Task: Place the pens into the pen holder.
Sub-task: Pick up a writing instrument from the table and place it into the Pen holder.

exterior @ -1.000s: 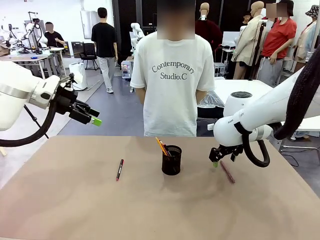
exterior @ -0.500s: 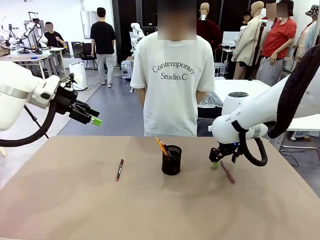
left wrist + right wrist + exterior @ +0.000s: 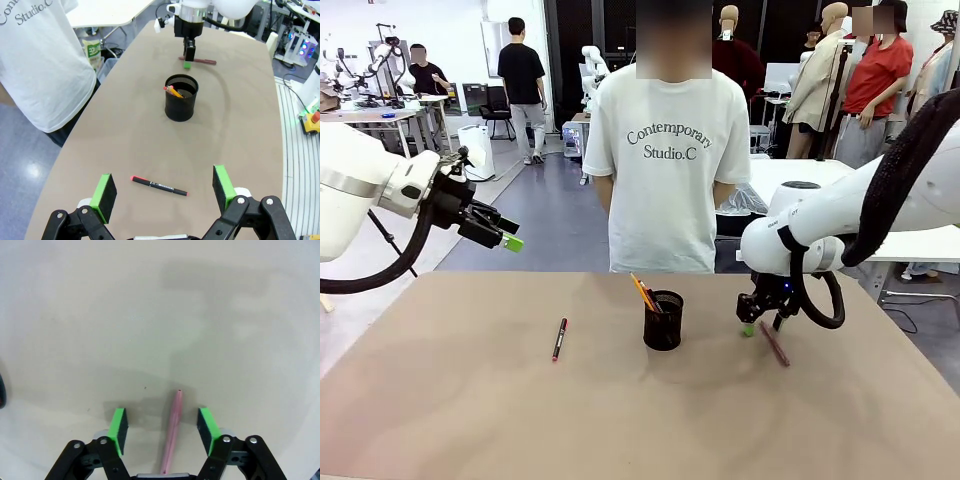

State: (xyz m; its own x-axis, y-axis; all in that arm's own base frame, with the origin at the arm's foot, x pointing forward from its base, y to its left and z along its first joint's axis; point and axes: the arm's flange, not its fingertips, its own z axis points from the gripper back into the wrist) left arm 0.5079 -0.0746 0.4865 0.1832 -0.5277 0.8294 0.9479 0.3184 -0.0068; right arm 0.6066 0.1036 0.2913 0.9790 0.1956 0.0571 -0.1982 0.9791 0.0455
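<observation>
The black mesh pen holder [image 3: 663, 322] stands mid-table with an orange-yellow pencil [image 3: 641, 290] leaning in it; the left wrist view also has the pen holder [image 3: 181, 98]. A black pen with red ends [image 3: 559, 339] lies to its left, also visible as the black pen [image 3: 160, 185]. A pinkish pen [image 3: 775, 343] lies to its right. My right gripper [image 3: 752, 325] is down at the table, straddling the pinkish pen [image 3: 172, 432]. The right gripper [image 3: 161, 415] is open, with a gap on each side of the pen. My left gripper [image 3: 506, 239] hangs open, high at the left, with the left gripper [image 3: 162, 176] holding nothing.
A person in a white T-shirt [image 3: 665, 170] stands at the far edge of the table, hands out of sight. The brown tabletop [image 3: 620, 420] is bare in front of the holder. Other people and tables stand farther back.
My right arm has shifted a little left and settled lower over the pinkish pen. The left arm, the holder and the black pen have not moved.
</observation>
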